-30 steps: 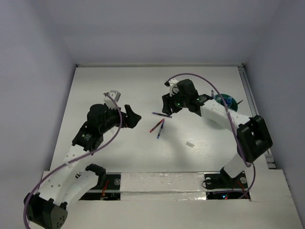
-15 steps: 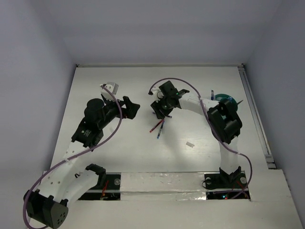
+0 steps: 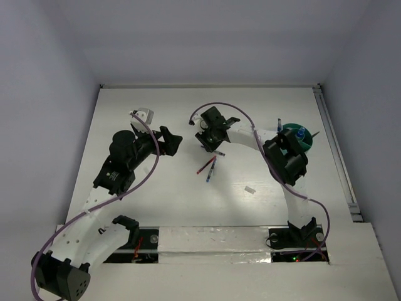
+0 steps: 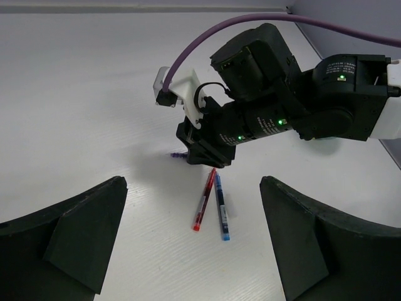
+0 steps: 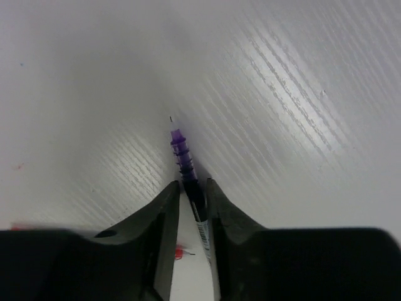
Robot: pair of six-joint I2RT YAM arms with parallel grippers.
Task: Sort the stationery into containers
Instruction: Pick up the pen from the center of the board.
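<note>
A small white eraser (image 3: 250, 190) lies nearest. Beyond it, a red pen (image 4: 204, 200) and a blue pen (image 4: 220, 210) lie side by side. Just past them the right gripper (image 5: 191, 185) pinches a purple-tipped pen (image 5: 178, 143) (tip down at the table (image 3: 125, 113)). The left gripper (image 3: 172, 138) gapes wide and empty. The teal tub (image 3: 305, 141) sits far right.

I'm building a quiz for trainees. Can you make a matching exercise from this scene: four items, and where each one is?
Items:
1. purple pen
2. red pen
3. white eraser
4. teal tub

Places:
a. at the right side of the table
b. between the fingers of the right gripper
c. lying beside the blue pen
d. lying alone, apart from the pens

Pairs: 1-b, 2-c, 3-d, 4-a
</note>
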